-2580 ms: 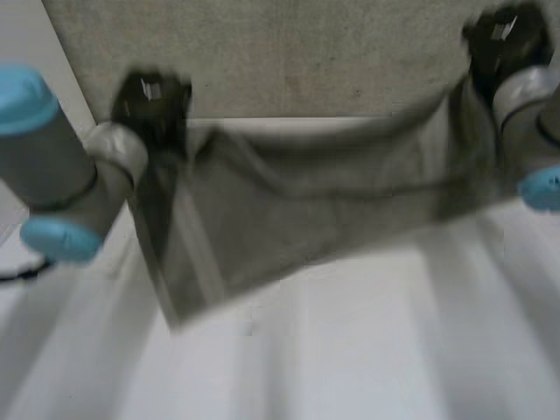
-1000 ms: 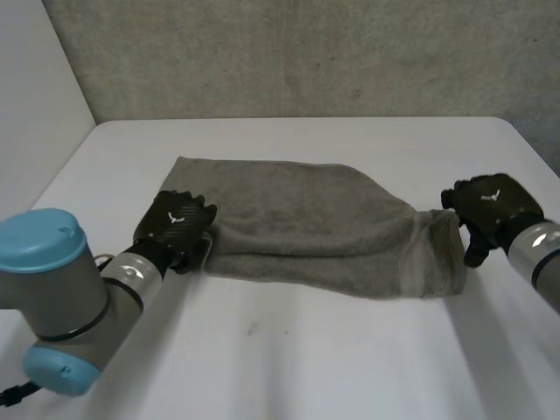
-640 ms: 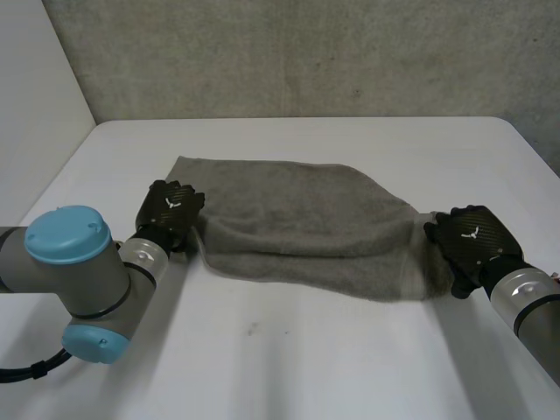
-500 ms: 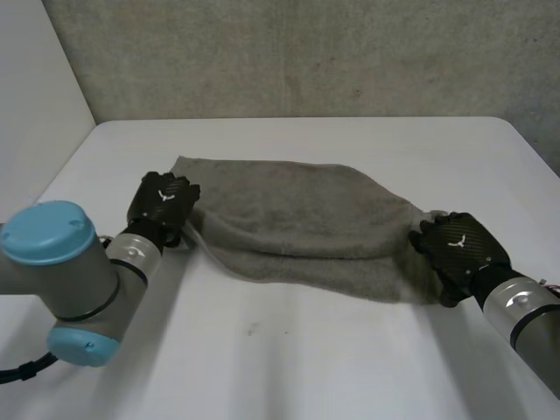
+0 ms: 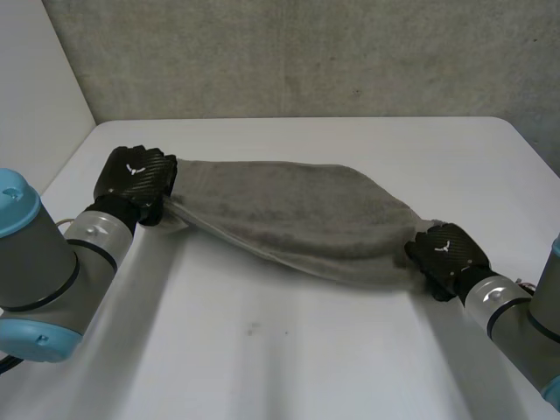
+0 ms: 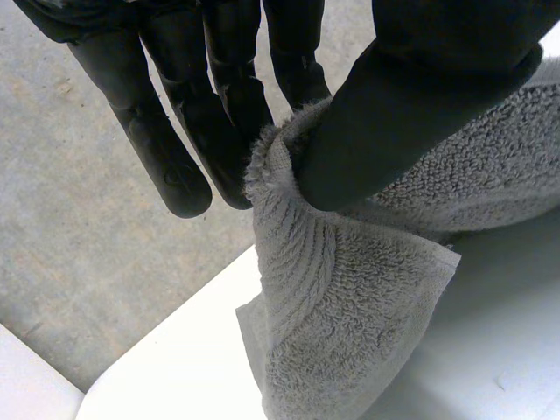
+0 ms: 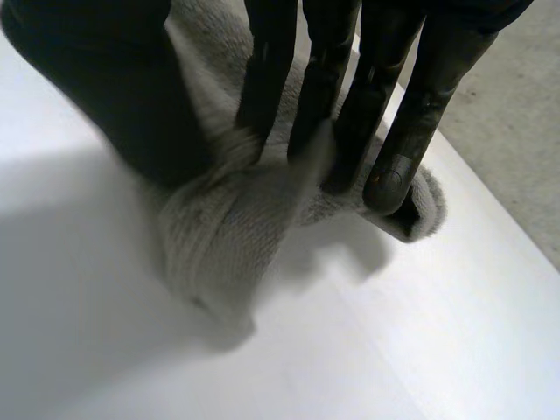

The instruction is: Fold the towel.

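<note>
Grey towel [image 5: 297,214] on the white tabletop [image 5: 289,359], drawn out into a long band slanting from far left to nearer right. Fuller through the middle, gathered narrow at both ends, one end in each robot hand.

At the far-left end, left robot hand [image 5: 136,179], knuckles up, closed on the cloth. Seen from the left wrist: left robot hand [image 6: 420,96] with thumb pressed toward fingers [image 6: 179,157], a ribbed hem corner of the towel [image 6: 350,297] pinched between them and drooping below. Cannot tell whether the drooping tip touches the tabletop [image 6: 175,385].

At the nearer-right end, right robot hand [image 5: 444,255], low over the tabletop. Seen from the right wrist: right robot hand [image 7: 105,96] with fingers [image 7: 337,105] nearly straight, pushed down into a bunched roll of towel [image 7: 219,236], thumb clamping the roll from the opposite side. Roll resting on the tabletop [image 7: 394,350], a small fold poking out past the fingertips.

Left arm [image 5: 44,262] at near left, right arm [image 5: 516,319] at near right. Grey wall [image 5: 306,52] beyond the tabletop's far edge.
</note>
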Robot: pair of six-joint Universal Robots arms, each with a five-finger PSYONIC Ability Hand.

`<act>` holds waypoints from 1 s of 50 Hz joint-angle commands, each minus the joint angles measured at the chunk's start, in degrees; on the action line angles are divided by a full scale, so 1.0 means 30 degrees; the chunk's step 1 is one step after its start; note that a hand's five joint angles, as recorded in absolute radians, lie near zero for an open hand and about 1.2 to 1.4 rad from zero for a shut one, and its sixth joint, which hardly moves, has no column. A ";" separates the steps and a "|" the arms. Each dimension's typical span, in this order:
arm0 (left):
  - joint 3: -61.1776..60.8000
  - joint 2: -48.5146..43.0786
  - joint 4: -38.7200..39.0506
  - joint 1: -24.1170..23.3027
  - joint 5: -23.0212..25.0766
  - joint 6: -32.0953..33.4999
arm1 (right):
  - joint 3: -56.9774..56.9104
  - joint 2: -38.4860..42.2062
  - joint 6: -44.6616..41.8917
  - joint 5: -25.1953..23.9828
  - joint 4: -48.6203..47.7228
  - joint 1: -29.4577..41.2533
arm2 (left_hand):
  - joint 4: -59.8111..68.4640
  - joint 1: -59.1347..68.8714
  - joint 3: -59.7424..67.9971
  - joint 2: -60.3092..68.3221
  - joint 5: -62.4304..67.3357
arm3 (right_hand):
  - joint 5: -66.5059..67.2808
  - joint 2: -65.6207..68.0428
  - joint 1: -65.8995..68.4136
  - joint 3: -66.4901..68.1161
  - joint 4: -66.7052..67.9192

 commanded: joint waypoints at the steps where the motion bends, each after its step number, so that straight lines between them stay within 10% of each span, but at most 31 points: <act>1: -0.0034 -0.0011 -0.0006 0.0031 -0.0032 0.0000 | -0.0191 -0.0482 -0.0474 0.1298 -0.0455 -0.0055 | 0.3427 0.4234 0.3495 0.3438 0.3864 | 0.8013 0.7164 0.9991 0.7367 0.7289; 13: -0.0416 0.1862 -0.4537 0.0031 0.0027 0.0264 | -0.3055 -0.5990 0.1078 0.2268 0.5710 -0.0200 | 0.3427 0.4234 0.3495 0.3438 0.3864 | 0.8013 0.7164 0.9991 0.7367 0.7289; 28: -0.0358 0.0876 -0.9558 0.0558 0.2281 0.0702 | -0.6547 -0.2628 -0.1611 0.1827 1.5891 -0.0612 | 0.3427 0.4234 0.3495 0.3438 0.3864 | 0.8013 0.7164 0.9991 0.7367 0.7289; 38: 0.3891 -0.3233 -0.7887 0.0588 0.2165 0.4190 | -1.1646 0.0718 -0.1263 0.2179 1.3989 0.0590 | 0.3427 0.4234 0.3495 0.3438 0.3864 | 0.8013 0.7164 0.9991 0.7367 0.7289; 50: 1.3553 -0.3411 0.1681 0.0295 0.0618 0.4076 | -1.8914 0.0254 0.3158 0.5810 0.2082 0.1379 | 0.3427 0.4234 0.3495 0.3438 0.3864 | 0.8013 0.7164 0.9991 0.7367 0.7289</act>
